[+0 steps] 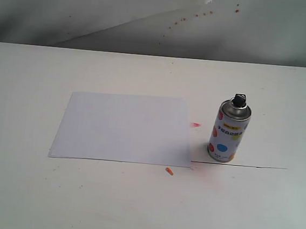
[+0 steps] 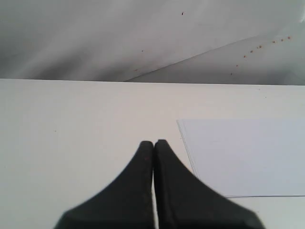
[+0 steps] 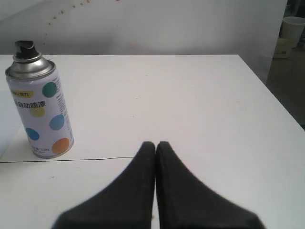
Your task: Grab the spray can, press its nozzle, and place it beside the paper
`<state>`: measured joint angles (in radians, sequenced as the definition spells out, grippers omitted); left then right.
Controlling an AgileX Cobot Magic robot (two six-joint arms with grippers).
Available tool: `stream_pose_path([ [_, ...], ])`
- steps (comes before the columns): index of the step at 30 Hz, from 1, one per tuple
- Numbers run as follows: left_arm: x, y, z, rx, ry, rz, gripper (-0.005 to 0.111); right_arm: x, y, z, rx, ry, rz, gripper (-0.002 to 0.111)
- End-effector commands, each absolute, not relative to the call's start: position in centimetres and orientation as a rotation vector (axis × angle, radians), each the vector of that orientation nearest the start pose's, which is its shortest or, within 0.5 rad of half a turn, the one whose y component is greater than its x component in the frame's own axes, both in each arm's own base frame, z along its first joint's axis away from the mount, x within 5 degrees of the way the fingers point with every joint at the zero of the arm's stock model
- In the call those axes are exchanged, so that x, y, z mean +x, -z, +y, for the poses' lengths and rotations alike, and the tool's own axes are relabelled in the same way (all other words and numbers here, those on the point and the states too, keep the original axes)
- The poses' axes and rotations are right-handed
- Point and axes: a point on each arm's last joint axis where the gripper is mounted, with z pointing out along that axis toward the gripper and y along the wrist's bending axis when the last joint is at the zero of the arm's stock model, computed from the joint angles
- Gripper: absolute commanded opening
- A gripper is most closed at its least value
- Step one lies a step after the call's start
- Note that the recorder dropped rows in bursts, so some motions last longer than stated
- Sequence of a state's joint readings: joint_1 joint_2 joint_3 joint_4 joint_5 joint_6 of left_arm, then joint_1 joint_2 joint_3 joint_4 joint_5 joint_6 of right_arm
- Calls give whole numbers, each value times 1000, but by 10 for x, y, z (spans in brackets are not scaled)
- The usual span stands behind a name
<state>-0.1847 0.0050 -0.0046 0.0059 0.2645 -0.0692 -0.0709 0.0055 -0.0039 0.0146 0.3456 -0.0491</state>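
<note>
The spray can (image 1: pixel 228 132) stands upright on the white table, silver-white with coloured dots, a yellow label strip and a black nozzle on its domed top. It is just right of the paper (image 1: pixel 123 127), a flat white sheet. Neither arm shows in the exterior view. In the right wrist view the can (image 3: pixel 40 112) stands well off to one side of my right gripper (image 3: pixel 155 144), whose black fingers are pressed together with nothing between them. My left gripper (image 2: pixel 154 142) is shut too and empty, with the paper's corner (image 2: pixel 243 155) close beside it.
A big curling white backdrop sheet (image 1: pixel 125 9) with red paint specks hangs behind the table. Small red and orange paint marks (image 1: pixel 169 171) lie near the paper's right corner. A thin dark seam (image 1: pixel 245 166) runs along the tabletop by the can. The table's side edge (image 3: pixel 271 93) shows in the right wrist view.
</note>
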Motion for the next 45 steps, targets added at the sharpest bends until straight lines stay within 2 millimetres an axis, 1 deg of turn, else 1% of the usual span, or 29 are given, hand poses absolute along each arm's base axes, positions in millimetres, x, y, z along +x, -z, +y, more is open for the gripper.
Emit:
stream_pose_path([
  [1,54,-189,-10,110,183,1749,1,53,-182,-3,32,67,1825,0],
  [11,54,-189,-10,110,183,1749,1,53,-183,-3,32,67,1823,0],
  [13,54,-189,-10,110,183,1749,1,55,-187,-4,26,77,1772,0],
  [15,54,-189,-10,110,183,1749,1,56,-201,-4,38,66,1623,0],
  [17,54,-189,-10,110,183,1749,1,56,-218,-4,40,71,1436,0],
  [18,54,-189,-10,110,183,1749,1,53,-230,-4,40,77,1296,0],
  [22,54,-189,-10,110,183,1749,1,43,-252,-4,41,86,1033,0],
  [26,54,-189,-10,110,183,1749,1,33,-266,-8,93,67,837,0],
  [28,54,-189,-10,110,183,1749,1,29,-269,-8,91,80,785,0],
  [30,54,-189,-10,110,183,1749,1,32,-267,-8,91,78,819,0],
  [31,54,-189,-10,110,183,1749,1,32,-273,-7,89,74,842,0],
  [33,54,-189,-10,110,183,1749,1,30,-290,-6,70,87,912,0],
  [35,54,-189,-10,110,183,1749,1,26,-315,-5,28,148,943,0],
  [36,54,-189,-10,110,183,1749,1,29,-331,-5,24,153,955,0],
  [37,54,-189,-10,110,183,1749,1,31,-341,-5,24,153,953,0],
  [39,54,-189,-10,110,183,1749,1,46,-359,-6,23,152,994,0],
  [41,54,-189,-10,110,183,1749,1,68,-375,-7,19,149,1075,0],
  [43,54,-189,-10,110,183,1749,1,94,-384,-9,14,150,1162,0],
  [44,54,-189,-10,110,183,1749,1,113,-389,-10,12,150,1206,0],
  [45,54,-189,-10,110,183,1749,1,125,-392,-11,11,151,1232,0],
])
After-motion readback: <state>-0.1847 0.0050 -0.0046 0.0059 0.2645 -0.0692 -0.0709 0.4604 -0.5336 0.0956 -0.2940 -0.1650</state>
